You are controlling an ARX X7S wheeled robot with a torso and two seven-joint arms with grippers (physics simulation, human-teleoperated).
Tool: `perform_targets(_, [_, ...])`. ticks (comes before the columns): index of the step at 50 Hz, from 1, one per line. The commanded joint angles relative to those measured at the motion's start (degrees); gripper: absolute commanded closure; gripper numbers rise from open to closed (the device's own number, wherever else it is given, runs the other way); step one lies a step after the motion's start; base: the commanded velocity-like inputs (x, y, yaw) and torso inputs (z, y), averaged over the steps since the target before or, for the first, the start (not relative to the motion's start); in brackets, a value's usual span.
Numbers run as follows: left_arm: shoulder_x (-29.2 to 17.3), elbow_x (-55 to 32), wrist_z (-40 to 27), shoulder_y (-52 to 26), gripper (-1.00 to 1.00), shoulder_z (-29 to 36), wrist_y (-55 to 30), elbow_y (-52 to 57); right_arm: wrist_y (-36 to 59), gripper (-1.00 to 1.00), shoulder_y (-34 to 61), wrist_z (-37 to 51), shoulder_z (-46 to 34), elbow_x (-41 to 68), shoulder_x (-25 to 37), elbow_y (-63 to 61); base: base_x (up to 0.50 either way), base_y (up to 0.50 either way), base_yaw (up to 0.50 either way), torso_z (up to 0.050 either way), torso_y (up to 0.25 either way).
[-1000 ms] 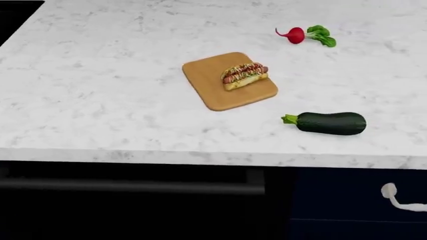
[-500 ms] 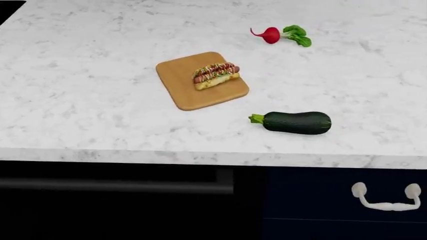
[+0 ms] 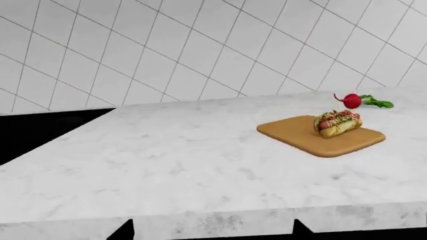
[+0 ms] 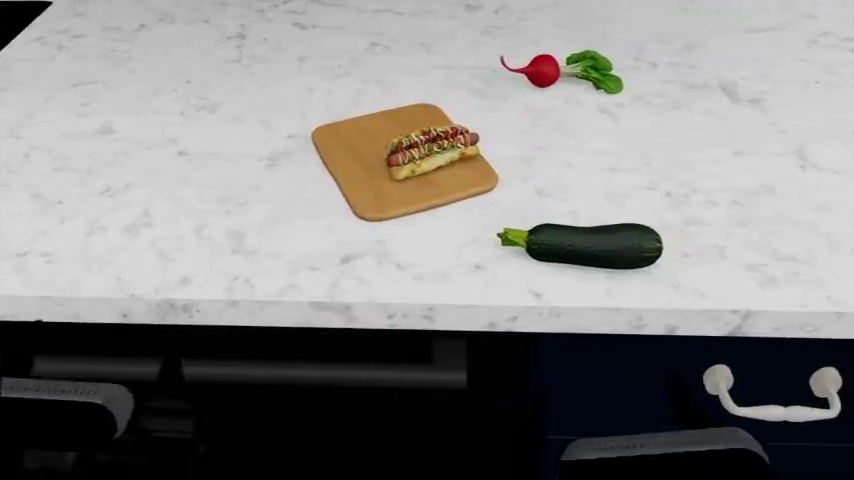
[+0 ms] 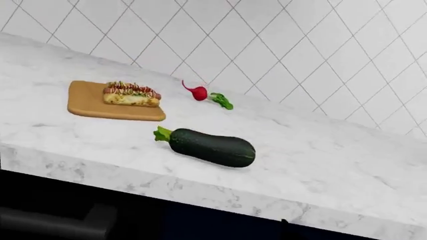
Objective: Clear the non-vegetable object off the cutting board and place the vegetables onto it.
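The hot dog (image 4: 431, 150) lies on the light-brown cutting board (image 4: 374, 185) in the middle of the marble counter. A red radish (image 4: 541, 69) with green leaves rests farther back on the right. Near the front edge lies a dark green zucchini (image 4: 594, 245). Both arms hang below the counter's front edge, the left arm (image 4: 60, 410) and the right arm (image 4: 663, 452) just showing. My left gripper (image 3: 212, 232) is open and empty, facing the board (image 3: 300, 137). My right gripper (image 5: 207, 232) shows one fingertip (image 5: 284, 226) far off centre, so it stands open, below the zucchini (image 5: 210, 147).
A dark oven handle (image 4: 320, 372) and a white drawer pull (image 4: 777, 395) sit on the cabinet front under the counter edge (image 4: 427, 318). A tiled wall (image 3: 200, 45) rises behind the counter. A black recess (image 3: 40, 135) borders the counter's far left.
The head view shifted a second ago, sliding everything left in the picture, then held still. Both arms have since risen into its bottom edge. Nothing on the counter has moved.
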Motion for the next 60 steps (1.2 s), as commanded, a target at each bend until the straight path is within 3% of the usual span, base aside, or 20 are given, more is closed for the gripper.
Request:
perform_targets(1, [-0.45,-1.79,1.50,-8.92,-1.00,-2.33,-16.84,9.97,20.52,-1.00,9.91,-4.17,-0.29,-1.97,2.11,-12.08,0.00,0.00,0.00,0.000,0.000])
perform_targets(9, [-0.86,-3.06,1.52,-15.31,-1.00,-2.86,-22.50,10.86,33.42,-1.00,20.10,-7.20,-1.08,-1.20,3.56,-15.01,0.00,0.00,0.00,0.000,0.000])
perform_targets(21, [-1.14,-5.09,2.89,-28.41,-1.00,-3.00,-29.89,5.99,44.14,-1.00,33.76,-12.04,-2.53,1.26,5.16,-11.64,0.00,0.00,0.00,0.000,0.000])
perform_targets(35, [-0.27,-5.30,3.56,-40.39,-1.00,-0.64,-32.53,-2.26,48.93,-1.00,45.57,-16.27,-3.04,3.95,5.63,-4.03,0.00,0.00,0.00,0.000,0.000])
perform_targets(51, [-0.62,-4.55,3.89,-47.08,-1.00,0.09,-30.03,-9.53,50.81,-1.00,59.12,-18.29,-4.52,5.06,6.79,4.29,0.00,0.00,0.00,0.000,0.000])
perform_targets(60, [-0.81,-4.78,3.90,-48.50,-1.00,-0.05,-29.90,-10.59,50.42,-1.00,61.83,-18.54,-5.70,5.40,6.67,7.12,0.44,0.00,0.00,0.000,0.000])
